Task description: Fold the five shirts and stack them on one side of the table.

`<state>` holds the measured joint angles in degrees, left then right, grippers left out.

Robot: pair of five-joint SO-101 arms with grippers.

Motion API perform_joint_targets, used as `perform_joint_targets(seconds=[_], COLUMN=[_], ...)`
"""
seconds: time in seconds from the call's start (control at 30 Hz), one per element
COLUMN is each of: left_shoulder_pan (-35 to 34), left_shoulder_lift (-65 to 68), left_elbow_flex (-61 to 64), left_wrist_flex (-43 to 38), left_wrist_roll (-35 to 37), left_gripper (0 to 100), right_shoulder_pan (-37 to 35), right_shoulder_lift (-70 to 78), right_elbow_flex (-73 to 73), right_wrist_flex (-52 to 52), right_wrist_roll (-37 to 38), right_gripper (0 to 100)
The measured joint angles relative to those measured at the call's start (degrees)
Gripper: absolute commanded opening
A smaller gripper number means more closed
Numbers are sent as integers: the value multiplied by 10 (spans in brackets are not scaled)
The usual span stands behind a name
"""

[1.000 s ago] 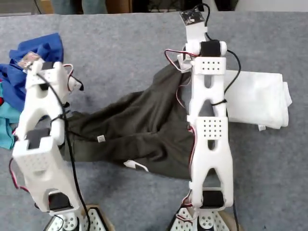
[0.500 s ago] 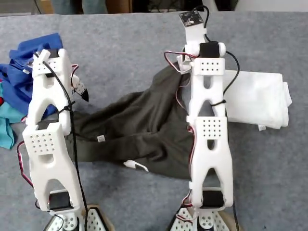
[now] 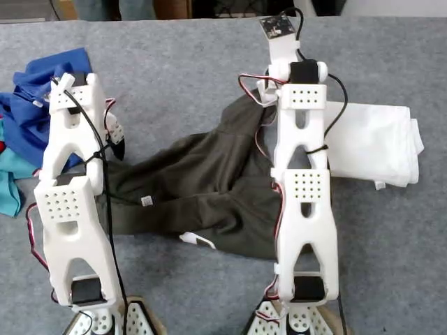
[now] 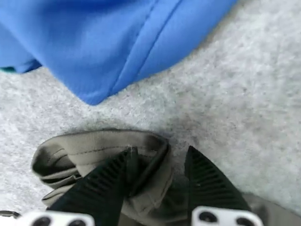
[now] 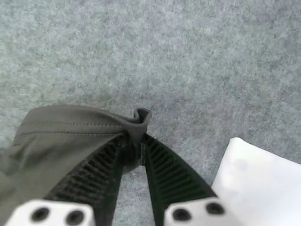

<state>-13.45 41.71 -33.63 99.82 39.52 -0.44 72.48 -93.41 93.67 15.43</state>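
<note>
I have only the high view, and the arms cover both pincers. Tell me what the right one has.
Observer: The right pincer is shut on a bunched edge of the olive shirt.
Operator: Report the left one.
Observer: The left pincer is open, with a folded olive edge between its fingers.
Operator: Check that the blue shirt is clear of it.
Observer: The blue shirt lies apart from that edge, with bare grey table between them.

Left gripper [image 4: 160, 153] spread, right gripper [image 5: 136, 141] clamped.
</note>
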Motion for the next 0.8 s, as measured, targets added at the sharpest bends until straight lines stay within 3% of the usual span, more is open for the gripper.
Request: perform_joint_targets(seconds=[0.33,0.8], left_shoulder_pan=[-4,62], left_shoulder_lift=[-185,-163], left_elbow_flex=[113,183], left_wrist_flex=[1,-16], left_wrist_roll=[-47,-76], left_gripper=[235,234], right_shoulder_pan=[0,-11], right_shoulder_lift=[0,0], right_elbow_flex=[0,0], right_wrist_flex=[0,0], right_wrist_roll=[4,4], right_gripper=[14,14])
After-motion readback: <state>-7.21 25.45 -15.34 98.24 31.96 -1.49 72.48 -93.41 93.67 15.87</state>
